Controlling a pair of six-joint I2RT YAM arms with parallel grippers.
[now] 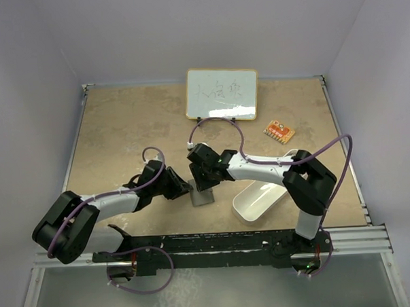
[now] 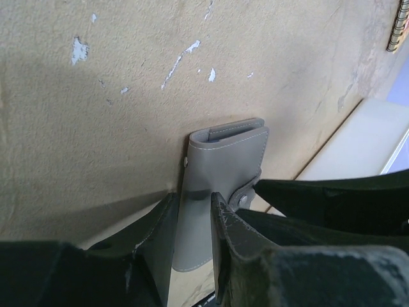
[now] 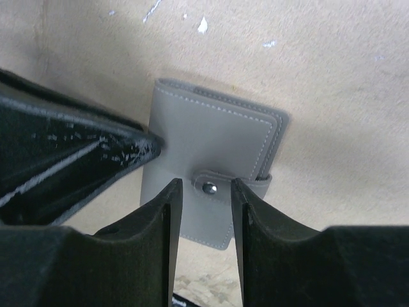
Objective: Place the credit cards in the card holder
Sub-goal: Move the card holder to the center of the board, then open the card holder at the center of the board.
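The grey card holder (image 1: 203,197) lies closed and flat on the table between the two arms. My left gripper (image 1: 185,188) comes in low from its left. In the left wrist view its fingers stand a little apart (image 2: 192,195) with their tips over the card holder's face (image 2: 223,153). My right gripper (image 1: 200,175) hovers over it from the far side. In the right wrist view it is narrowly open (image 3: 206,182), and the snap button (image 3: 209,187) sits between its tips on the card holder (image 3: 211,134). A small orange spiral notebook (image 1: 279,130) lies at the far right. The light blue card is out of view.
A white oblong tray (image 1: 251,204) stands just right of the card holder, under the right forearm, and shows in the left wrist view (image 2: 364,141). A small whiteboard (image 1: 221,93) stands at the back centre. Grey walls enclose the table on three sides.
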